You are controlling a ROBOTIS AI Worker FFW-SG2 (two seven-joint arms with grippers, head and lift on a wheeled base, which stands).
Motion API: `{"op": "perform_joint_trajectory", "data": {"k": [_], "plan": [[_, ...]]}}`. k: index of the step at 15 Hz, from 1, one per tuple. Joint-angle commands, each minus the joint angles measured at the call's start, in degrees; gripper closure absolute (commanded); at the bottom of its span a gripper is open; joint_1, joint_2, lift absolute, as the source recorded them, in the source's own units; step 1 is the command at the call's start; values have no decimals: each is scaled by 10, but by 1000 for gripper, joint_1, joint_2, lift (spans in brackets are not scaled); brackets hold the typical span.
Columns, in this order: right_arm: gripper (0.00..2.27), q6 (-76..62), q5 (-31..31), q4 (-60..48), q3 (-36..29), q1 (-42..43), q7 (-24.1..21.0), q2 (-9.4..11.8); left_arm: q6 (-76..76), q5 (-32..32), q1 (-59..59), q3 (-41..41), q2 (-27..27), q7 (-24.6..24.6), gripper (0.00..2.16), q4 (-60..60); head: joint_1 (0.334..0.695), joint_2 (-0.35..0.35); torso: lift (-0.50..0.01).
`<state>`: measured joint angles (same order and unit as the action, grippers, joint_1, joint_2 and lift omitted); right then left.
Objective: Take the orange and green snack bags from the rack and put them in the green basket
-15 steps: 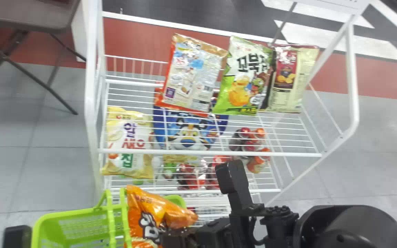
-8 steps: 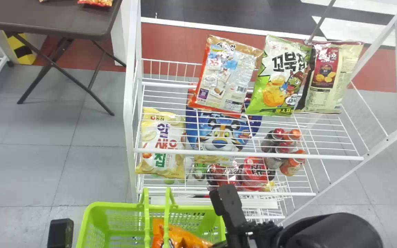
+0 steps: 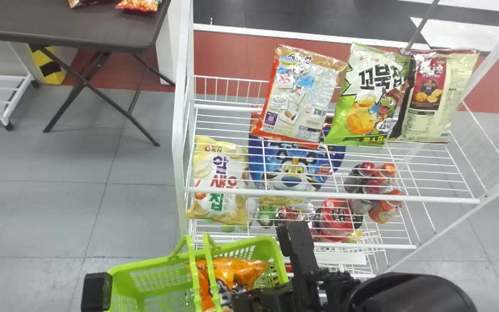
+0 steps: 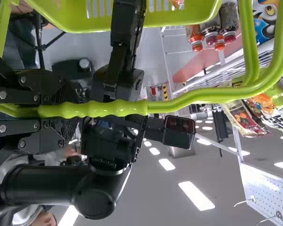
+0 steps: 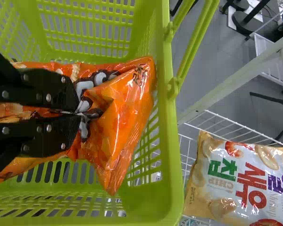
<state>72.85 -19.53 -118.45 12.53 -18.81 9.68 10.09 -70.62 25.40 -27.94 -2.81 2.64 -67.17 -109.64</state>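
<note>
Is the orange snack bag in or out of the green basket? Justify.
In: the right wrist view shows the orange bag inside the basket's walls, pinched by the right gripper.

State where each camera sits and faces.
Head: on the head, facing forward and down at rack and green basket; right arm, part of left arm show.
Left wrist: on left arm, facing handle and right arm; left end effector grips handle.
Right wrist: on right arm, facing into basket; right end effector pinches orange bag.
Head and right wrist share basket, orange bag.
</note>
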Motion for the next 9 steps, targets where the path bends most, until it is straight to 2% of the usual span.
{"op": "perform_joint_trajectory", "data": {"k": [1,3,6,9], "plan": [[53,60,18,-46,-4,-5,1,4,0,0,1,0,0,1,2148,0,695,-145,0],[70,115,15,-83,-15,-11,10,5,0,0,1,0,0,1,2148,0,695,-178,0],[73,115,16,-157,-32,-35,11,6,0,0,1,0,0,2,2148,0,695,-211,0],[76,11,34,-197,-51,-51,11,6,2,0,1,0,-1,2,2148,1,695,-212,0]]}}
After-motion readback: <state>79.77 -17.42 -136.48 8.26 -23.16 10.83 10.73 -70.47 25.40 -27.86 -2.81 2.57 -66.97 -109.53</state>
